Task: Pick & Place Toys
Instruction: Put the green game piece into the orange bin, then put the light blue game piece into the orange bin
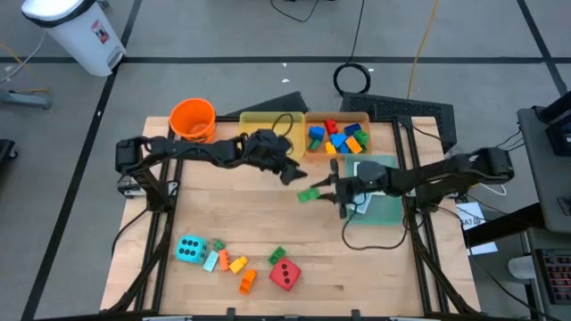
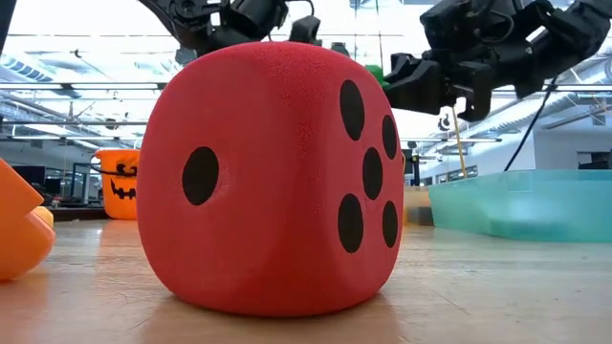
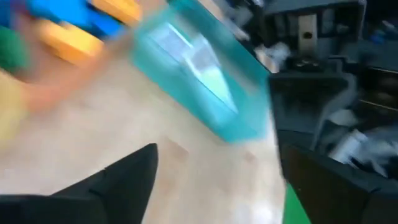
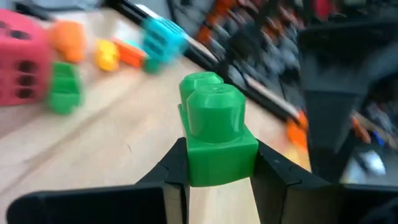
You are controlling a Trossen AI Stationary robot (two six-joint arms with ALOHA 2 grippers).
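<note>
Clamping right gripper holds green two-stud brick upright; left gripper apart.

Orange plastic bucket at surface's far-left corner. Yellow flat tray beside it along far edge, then orange flat tray holding loose plastic bricks. Translucent green flat tray near right edge. Cyan soft die and red soft die near front edge, small plastic bricks between them.
</note>
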